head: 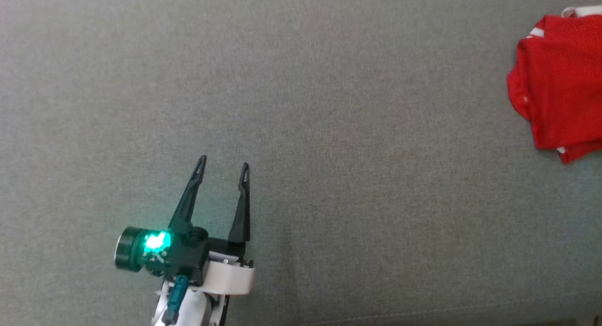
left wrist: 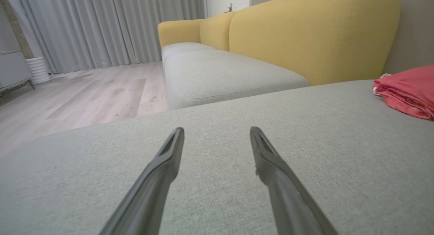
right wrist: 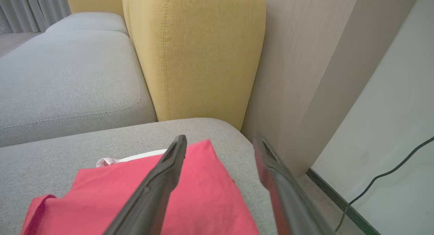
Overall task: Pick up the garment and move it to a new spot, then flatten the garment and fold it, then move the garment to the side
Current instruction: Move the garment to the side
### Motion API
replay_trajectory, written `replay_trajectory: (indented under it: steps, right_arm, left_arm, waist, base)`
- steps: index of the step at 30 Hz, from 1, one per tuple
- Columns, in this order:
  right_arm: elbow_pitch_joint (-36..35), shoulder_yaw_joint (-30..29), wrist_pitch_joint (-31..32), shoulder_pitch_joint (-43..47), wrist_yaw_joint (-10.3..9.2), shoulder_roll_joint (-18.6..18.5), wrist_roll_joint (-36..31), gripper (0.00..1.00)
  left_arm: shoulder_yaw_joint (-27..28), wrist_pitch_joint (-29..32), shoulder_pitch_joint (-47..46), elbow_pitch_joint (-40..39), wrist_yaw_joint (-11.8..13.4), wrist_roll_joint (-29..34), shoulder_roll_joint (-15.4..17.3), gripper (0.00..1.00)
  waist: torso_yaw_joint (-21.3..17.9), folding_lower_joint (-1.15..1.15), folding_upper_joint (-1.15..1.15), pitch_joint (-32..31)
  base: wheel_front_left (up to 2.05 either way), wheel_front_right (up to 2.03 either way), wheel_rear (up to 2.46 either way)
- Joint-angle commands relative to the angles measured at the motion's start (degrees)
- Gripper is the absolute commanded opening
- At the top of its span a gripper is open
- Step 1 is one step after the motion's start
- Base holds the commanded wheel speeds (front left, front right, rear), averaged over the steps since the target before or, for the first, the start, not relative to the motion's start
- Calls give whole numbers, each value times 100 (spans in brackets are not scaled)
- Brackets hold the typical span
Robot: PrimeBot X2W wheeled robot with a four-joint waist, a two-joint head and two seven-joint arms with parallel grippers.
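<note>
The garment (head: pixel 562 88) is red with white trim, folded into a compact pile at the far right of the grey cushion (head: pixel 329 105). In the left wrist view the garment (left wrist: pixel 408 91) lies at the right edge. My left gripper (head: pixel 224 167) stands open at the lower left, well away from it, with nothing between its fingers; in its own view the left gripper (left wrist: pixel 217 133) hovers over bare fabric. In the right wrist view my right gripper (right wrist: pixel 220 143) is open just above the garment (right wrist: pixel 203 191), its fingers apart and holding nothing.
A yellow backrest (right wrist: pixel 196 55) rises behind the cushion, with a wood-look wall panel (right wrist: pixel 298 69) beside it. A second grey seat (left wrist: pixel 220 72) extends beyond. A black cable (right wrist: pixel 383 175) lies on the pale floor to the right. Curtains (left wrist: pixel 101 24) hang beyond wooden flooring.
</note>
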Motion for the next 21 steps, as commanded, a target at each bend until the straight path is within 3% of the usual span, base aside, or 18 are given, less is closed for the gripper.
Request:
replay_trajectory:
  steps: [1,8,10,11,16,21]
  right_arm:
    - [-67,1,-107,8,39,-159,-167,100]
    - [-418,-295,-157,798,39,596,-773,100]
    - [-859,-363,-158,1240,39,938,-912,100]
    - [-1352,-384,-158,1777,39,1291,-1052,100]
    - [-2666,-346,-159,3073,39,2292,-1174,100]
    - [-3610,-69,-159,4113,39,2905,-1343,100]
  left_arm:
    - [202,-29,-34,-145,77,-69,14,100]
    - [340,-29,253,56,150,-338,-20,100]
    - [416,-29,364,130,152,-405,-23,100]
    - [473,-29,486,242,145,-435,-20,100]
    - [559,-29,656,495,0,-546,-24,100]
    - [629,-29,778,748,-143,-528,7,100]
  waist:
    - [36,-1,0,-200]
    - [262,-1,0,-1192]
    - [340,-1,0,-1528]
    - [421,-1,0,-1826]
    - [589,-1,0,-2315]
    - [679,-1,0,-2643]
  base:
    - [0,0,0]
    - [0,0,0]
    - [0,0,0]
    - [0,0,0]
    - [0,0,0]
    - [0,0,0]
